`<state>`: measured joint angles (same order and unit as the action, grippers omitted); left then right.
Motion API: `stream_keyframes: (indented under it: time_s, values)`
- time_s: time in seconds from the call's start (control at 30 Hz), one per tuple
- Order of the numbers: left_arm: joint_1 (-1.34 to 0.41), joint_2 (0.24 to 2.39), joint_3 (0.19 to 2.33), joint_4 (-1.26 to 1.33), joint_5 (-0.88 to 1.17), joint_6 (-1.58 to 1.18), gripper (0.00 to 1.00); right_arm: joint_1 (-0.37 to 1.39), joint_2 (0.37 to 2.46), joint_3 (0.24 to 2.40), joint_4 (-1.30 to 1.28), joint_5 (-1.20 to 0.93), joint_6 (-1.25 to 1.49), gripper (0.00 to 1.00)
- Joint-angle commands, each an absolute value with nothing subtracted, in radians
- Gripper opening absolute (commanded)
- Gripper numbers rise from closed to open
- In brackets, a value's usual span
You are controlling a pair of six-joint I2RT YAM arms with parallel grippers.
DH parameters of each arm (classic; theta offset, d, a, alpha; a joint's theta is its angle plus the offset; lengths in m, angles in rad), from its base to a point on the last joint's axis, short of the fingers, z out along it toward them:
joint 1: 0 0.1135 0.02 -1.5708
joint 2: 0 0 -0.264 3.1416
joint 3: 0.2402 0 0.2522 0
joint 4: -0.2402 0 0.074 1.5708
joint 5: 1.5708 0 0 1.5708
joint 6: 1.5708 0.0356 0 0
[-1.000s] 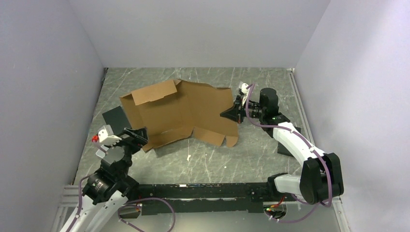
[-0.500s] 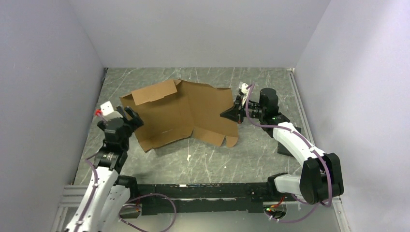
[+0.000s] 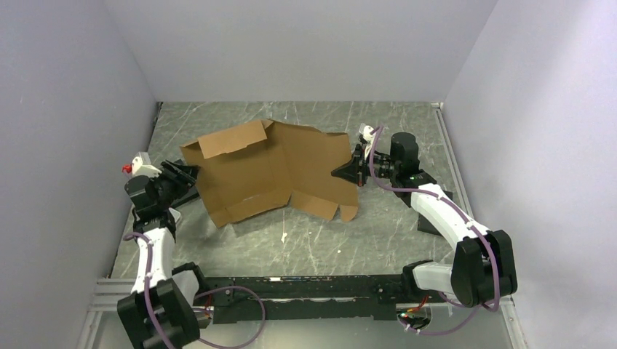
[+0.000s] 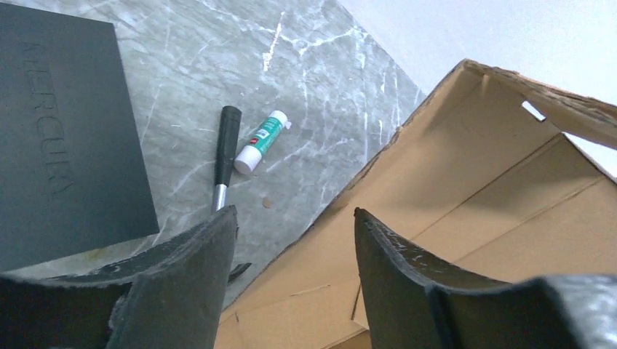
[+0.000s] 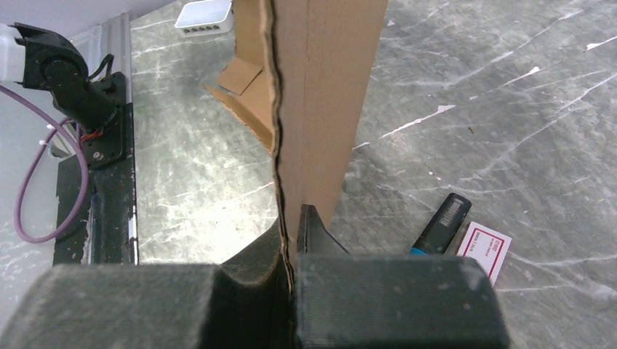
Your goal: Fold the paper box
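A grey, white-veined marbled bench (image 3: pixel 327 243) sits inside a three-sided enclosure; a plain pale lilac left wall (image 3: pixel 65 131), back wall (image 3: pixel 291 51) and right wall (image 3: pixel 538 131) rise from its edges, evenly lit, with a silvery metal rail (image 3: pixel 105 289) at its near left corner

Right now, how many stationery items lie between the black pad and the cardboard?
1: a green glue stick, next to a black-handled tool beside the pad. The cardboard may hide more.

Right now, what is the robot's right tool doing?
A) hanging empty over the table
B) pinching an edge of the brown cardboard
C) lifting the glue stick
B: the right wrist view shows the right tool shut on the edge of the paper box.
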<state>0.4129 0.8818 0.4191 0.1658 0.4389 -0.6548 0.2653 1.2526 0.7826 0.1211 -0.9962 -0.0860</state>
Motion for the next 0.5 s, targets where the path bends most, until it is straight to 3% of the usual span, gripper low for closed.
stream_keyframes:
  time_s: [0.0,0.3,0.47]
  values:
    - [0.452,0.923,0.398,0.416,0.656,-0.738,0.58,0.268,1.24,0.824,0.13,-1.019,-0.114,0.0]
    - [0.447,0.933,0.463,0.339,0.767,-0.7,0.09,0.27,1.235,0.826,0.152,-1.082,-0.081,0.0]
    - [0.369,0.934,0.527,0.197,0.733,-0.607,0.04,0.27,1.212,0.824,0.185,-1.122,-0.045,0.0]
